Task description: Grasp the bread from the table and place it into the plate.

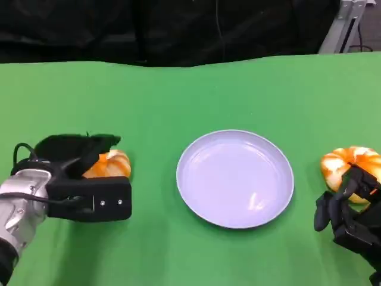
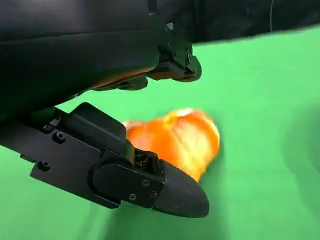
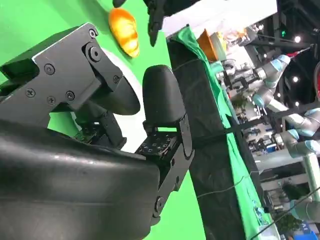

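Left bread [image 1: 110, 164]: at nine o'clock of the plate [image 1: 196, 196] on my green bench [image 1: 178, 95]; it lies between the fingers [image 2: 170, 190] of my left robot hand [image 1: 83, 179], which cup it without a firm grasp that I can confirm.
Right bread [image 1: 348, 162]: at three o'clock of the plate; just beyond my right robot hand [image 1: 348, 217].
Right robot hand: closed, holding nothing.
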You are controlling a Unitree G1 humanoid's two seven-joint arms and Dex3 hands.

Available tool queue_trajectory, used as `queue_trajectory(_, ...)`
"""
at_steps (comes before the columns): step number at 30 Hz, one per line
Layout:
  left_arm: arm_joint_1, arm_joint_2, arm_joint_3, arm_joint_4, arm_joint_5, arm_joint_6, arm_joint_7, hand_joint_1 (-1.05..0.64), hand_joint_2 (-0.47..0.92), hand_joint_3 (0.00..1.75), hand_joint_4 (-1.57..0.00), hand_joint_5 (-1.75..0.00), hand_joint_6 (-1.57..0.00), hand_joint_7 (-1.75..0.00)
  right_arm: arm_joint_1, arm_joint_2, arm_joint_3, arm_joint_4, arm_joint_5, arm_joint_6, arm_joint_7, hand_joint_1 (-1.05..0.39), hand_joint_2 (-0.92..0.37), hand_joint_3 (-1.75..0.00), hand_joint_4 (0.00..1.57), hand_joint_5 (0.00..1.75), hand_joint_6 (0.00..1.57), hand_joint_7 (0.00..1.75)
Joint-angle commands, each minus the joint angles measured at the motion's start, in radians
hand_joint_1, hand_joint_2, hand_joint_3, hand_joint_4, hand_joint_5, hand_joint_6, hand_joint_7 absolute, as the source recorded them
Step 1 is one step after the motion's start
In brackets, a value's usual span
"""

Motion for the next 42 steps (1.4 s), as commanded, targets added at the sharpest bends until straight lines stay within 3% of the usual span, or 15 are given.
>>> queue_trajectory(1,-0.020,0.026,-0.005,0.010,-0.024,0.013,-0.046,-1.05,0.92,0.18,-0.26,-0.01,-0.22,0.00,0.005,-0.006,-0.004,-0.007,0.004,-0.011,-0.002,-0.05,-0.43,-1.48,0.93,1.75,0.77,1.70)
queue_trajectory(14,-0.044,0.013,-0.023,0.082,-0.035,0.012,-0.041,-1.01,0.92,0.21,-0.29,-0.01,-0.24,-0.01,0.006,-0.009,-0.003,-0.005,0.006,-0.015,0.004,-0.05,-0.44,-1.46,0.93,1.75,0.77,1.70)
queue_trajectory(31,-0.109,-0.060,-0.084,0.323,-0.032,-0.054,0.075,-0.93,0.92,0.23,-0.37,-0.03,-0.31,-0.02,0.012,-0.008,-0.001,-0.017,0.004,-0.010,-0.003,-0.05,-0.44,-1.46,0.93,1.75,0.77,1.70)
queue_trajectory(35,-0.113,-0.081,-0.078,0.357,-0.053,-0.059,0.102,-0.73,0.92,0.20,-0.41,-0.03,-0.37,-0.03,0.013,-0.007,-0.001,-0.016,0.008,-0.012,0.002,-0.05,-0.44,-1.47,0.93,1.75,0.77,1.70)
queue_trajectory(36,-0.112,-0.086,-0.075,0.361,-0.059,-0.055,0.115,-0.61,0.92,0.18,-0.45,-0.04,-0.42,-0.05,0.014,-0.007,-0.001,-0.018,0.008,-0.012,0.002,-0.05,-0.43,-1.47,0.93,1.75,0.77,1.70)
queue_trajectory(38,-0.104,-0.094,-0.066,0.366,-0.074,-0.065,0.168,-0.38,0.92,0.20,-0.64,-0.14,-0.57,-0.09,0.015,-0.007,0.000,-0.019,0.006,-0.013,0.002,-0.05,-0.43,-1.47,0.93,1.75,0.77,1.70)
queue_trajectory(40,-0.097,-0.100,-0.050,0.372,-0.095,-0.081,0.207,-0.24,0.92,0.27,-0.68,-0.64,-0.81,-0.06,0.015,-0.008,0.000,-0.018,0.006,-0.014,0.002,-0.05,-0.43,-1.48,0.93,1.75,0.77,1.70)
queue_trajectory(42,-0.091,-0.105,-0.036,0.373,-0.112,-0.093,0.249,-0.14,0.92,0.30,-0.74,-0.84,-1.02,-0.12,0.015,-0.008,0.000,-0.019,0.006,-0.011,-0.002,-0.05,-0.43,-1.48,0.93,1.75,0.77,1.70)
